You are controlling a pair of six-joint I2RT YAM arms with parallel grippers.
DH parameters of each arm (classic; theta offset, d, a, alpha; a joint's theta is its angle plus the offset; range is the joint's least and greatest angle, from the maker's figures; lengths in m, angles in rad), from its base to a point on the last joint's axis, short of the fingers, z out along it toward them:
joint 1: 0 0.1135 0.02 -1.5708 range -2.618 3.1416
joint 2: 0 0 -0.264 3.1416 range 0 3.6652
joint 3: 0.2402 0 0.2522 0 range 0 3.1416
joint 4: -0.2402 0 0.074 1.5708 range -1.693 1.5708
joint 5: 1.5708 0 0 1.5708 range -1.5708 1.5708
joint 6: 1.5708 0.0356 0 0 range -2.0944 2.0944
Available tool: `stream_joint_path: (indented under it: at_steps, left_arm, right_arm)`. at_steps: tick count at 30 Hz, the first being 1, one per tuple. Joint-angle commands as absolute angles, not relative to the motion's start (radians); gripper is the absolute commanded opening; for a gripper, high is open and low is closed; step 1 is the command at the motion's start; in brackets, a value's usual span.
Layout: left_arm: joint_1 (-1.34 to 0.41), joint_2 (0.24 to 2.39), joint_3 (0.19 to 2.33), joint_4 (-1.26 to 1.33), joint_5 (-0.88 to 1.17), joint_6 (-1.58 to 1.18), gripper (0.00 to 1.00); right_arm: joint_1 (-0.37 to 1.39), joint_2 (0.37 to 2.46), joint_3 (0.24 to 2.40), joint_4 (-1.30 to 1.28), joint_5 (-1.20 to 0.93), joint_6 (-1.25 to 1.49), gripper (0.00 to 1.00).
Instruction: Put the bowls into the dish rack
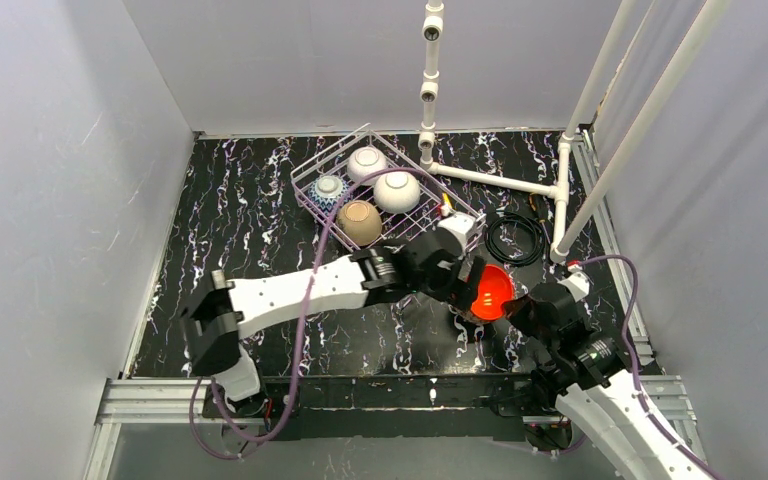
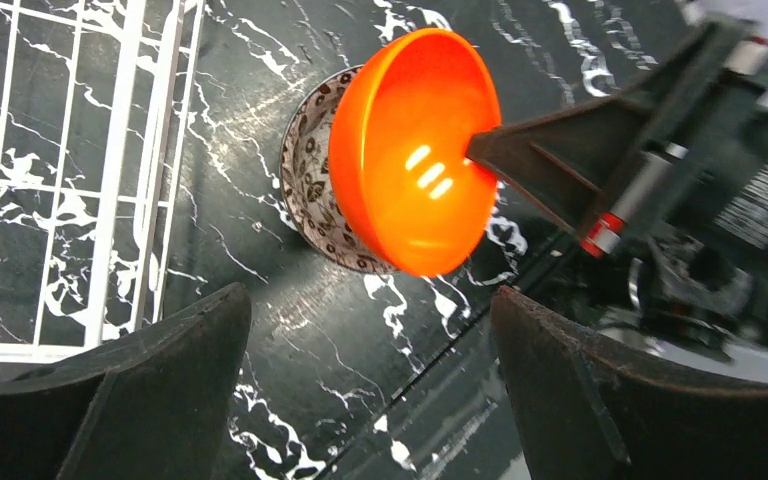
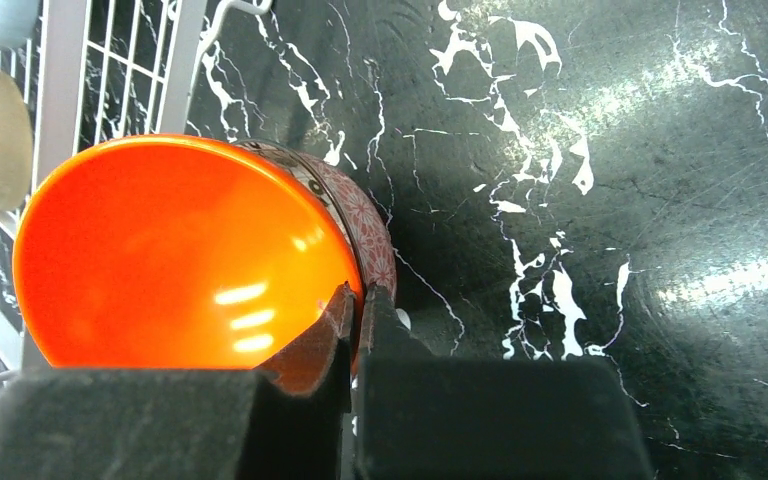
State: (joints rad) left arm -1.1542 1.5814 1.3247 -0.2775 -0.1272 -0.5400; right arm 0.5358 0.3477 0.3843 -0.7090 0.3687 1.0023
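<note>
The black, white-veined marble tabletop carries the rectangular white wire dish rack. The rack lies beyond and to the left of the right claw, and just beside the left claw. In it sit four bowls, the round tan bowl nearest the claws.

The glossy bright red-orange bowl is outside the rack, tipped up on edge. The right claw is clenched on its rim, one finger inside and one outside. Just behind it on the tabletop rests the pink-speckled bowl; whether the two touch I cannot tell.

The left claw is released, its jaws spread wide and empty, pointed at the red-orange bowl with the rack on its left side. The left arm looks nearer the rack, so the coming move likely turns on carrying the bowl leftward, away from the right claw.
</note>
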Motion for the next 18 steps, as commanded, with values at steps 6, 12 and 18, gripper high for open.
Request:
stream_joint_path:
  at_steps: [6,12,18]
  left_arm:
    - [-1.187,1.770,1.547,-0.439,-0.348,-0.572,0.79]
    - [-1.188,1.850,1.614,-0.465,-0.360,-0.586,0.67]
    - [-1.188,1.895,1.650,-0.487,-0.366,-0.586,0.55]
  right_arm:
    - [0.532,0.293,0.412,-0.677,0.399,1.070,0.01]
    - [0.531,0.301,0.433,-0.684,0.401,1.065,0.01]
    - [0.532,0.310,0.469,-0.697,0.409,1.051,0.01]
